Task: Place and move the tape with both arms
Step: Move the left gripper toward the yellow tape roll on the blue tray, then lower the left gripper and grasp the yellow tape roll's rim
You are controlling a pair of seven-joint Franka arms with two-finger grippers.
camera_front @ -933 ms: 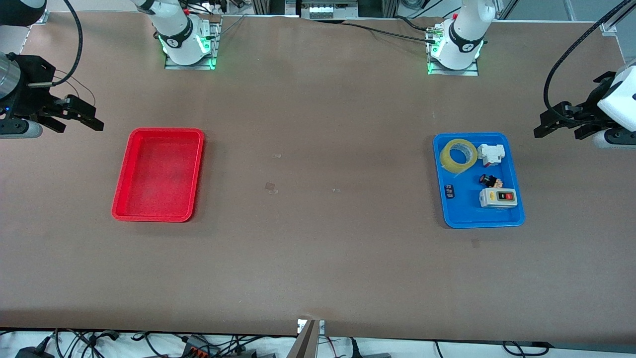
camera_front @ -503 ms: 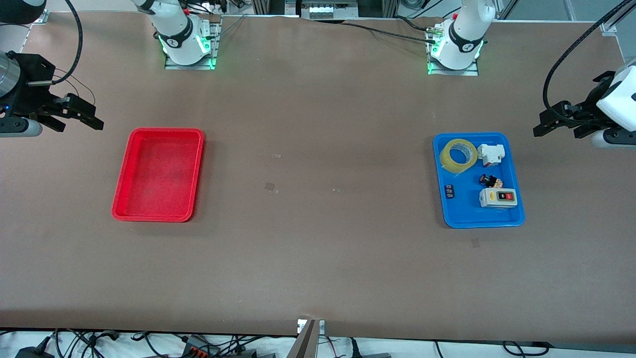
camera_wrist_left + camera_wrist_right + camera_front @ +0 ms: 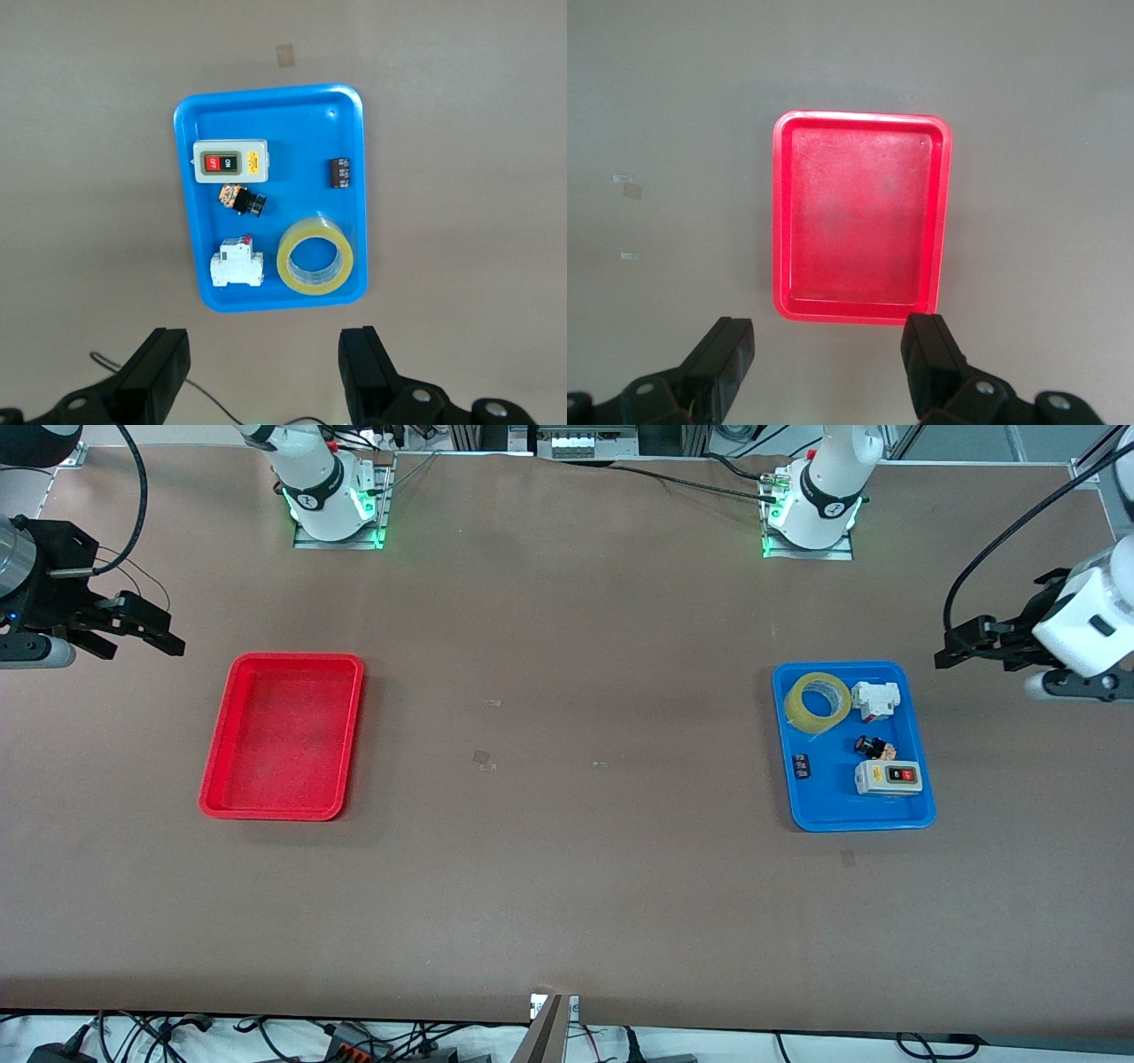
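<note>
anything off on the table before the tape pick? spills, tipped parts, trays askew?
Nothing stands out. The tape lies flat in the blue tray with the small electrical parts, none spilled over the rim. The red tray holds nothing and sits square. Both pincers, left and right, are open and hang over bare table beside the trays.

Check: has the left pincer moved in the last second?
Yes. The left pincer, open, has shifted toward the blue tray holding the tape.

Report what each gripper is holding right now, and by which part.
Nothing is held. The left gripper and right gripper are both open and empty; the tape lies untouched in the blue tray.
</note>
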